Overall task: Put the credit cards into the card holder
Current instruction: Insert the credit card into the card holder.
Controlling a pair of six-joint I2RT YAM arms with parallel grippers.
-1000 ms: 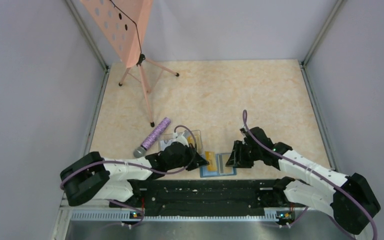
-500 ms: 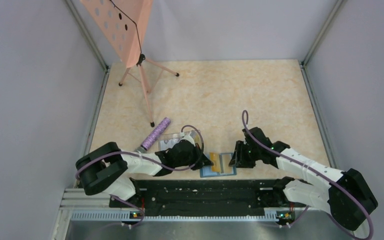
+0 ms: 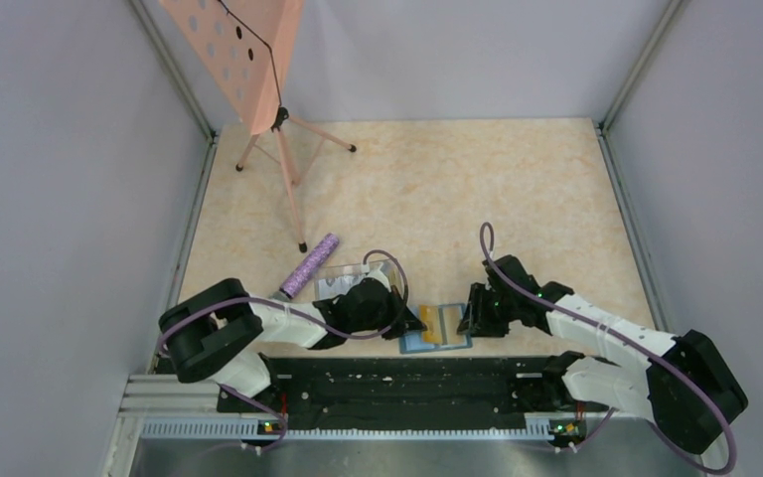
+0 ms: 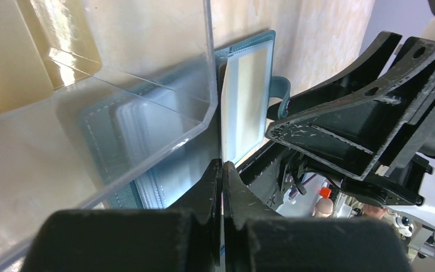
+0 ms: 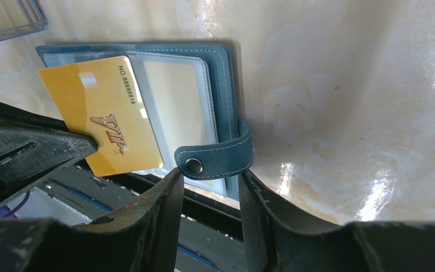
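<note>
The teal card holder [image 3: 449, 322] lies open on the table near the front edge, its pale slots [image 5: 173, 96] facing up. My left gripper [image 3: 409, 316] is shut on a yellow credit card [image 5: 105, 133]. That card slants over the holder's left half and looks edge-on [image 4: 222, 107] in the left wrist view, where the jaws [image 4: 222, 165] pinch it. At the holder's right side, my right gripper [image 5: 207, 180] has its two fingertips against the ends of the curled snap tab [image 5: 218, 157]. Other credit cards show in the clear plastic box.
A clear plastic box [image 3: 356, 274] sits just left of the holder and against my left gripper [image 4: 119, 107]. A purple microphone [image 3: 308, 266] lies to the left of the box. A pink music stand [image 3: 258, 60] is at the back left. The black base rail [image 3: 407, 383] runs right below the holder.
My left arm has swung right, carrying the yellow card further over the holder. My right gripper has shifted slightly right and nearer, narrowing a little on the tab.
</note>
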